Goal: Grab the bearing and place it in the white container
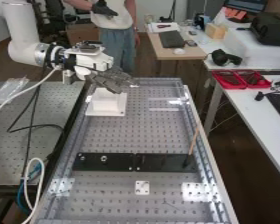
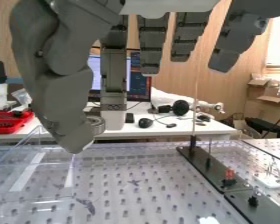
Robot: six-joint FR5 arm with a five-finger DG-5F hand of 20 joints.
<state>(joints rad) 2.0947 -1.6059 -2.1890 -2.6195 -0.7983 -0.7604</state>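
The bearing seems pinched between the robot hand's thumb and one finger, others fairly straight, by the white stand. Grasp made; next, carry it over the clear box, presumably the container, and release.

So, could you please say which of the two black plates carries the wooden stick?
The right-hand plate in the high view: the stick rises near its right end, whereas the left-hand plate has none.
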